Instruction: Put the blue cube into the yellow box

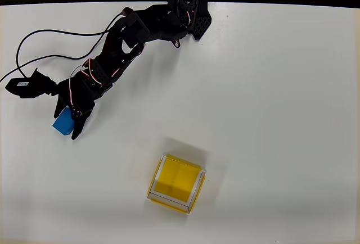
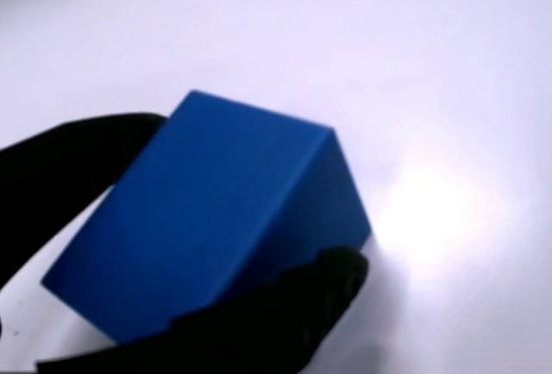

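Blue cube between closing jaws near table's left edge, yellow box well apart.

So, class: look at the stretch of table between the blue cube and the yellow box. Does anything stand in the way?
Nothing visible does. The blue cube sits between the gripper fingers, and only bare white table lies between it and the yellow box.

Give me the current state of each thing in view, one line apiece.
blue cube: between the pincer fingers, tilted in the wrist view, outside the box.
yellow box: open-topped, nothing inside, standing apart from the arm.
pincer: closing on the blue cube, a black finger on each side of it.
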Controlling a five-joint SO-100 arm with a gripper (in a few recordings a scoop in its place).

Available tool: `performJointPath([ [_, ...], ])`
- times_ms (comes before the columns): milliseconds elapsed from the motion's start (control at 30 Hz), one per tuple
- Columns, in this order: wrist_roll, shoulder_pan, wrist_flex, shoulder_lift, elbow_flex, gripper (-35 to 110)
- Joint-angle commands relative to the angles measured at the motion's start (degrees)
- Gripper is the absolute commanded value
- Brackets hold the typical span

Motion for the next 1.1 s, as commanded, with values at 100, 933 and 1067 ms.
performJointPath([
  [100, -1.5, -0.8, -1.1, 6.7, 1.9, 28],
  [933, -2.9, -8.1, 1.8, 28.4, 6.5, 18],
  [1067, -1.3, -12.7, 4.2, 36.1, 8.1, 18],
])
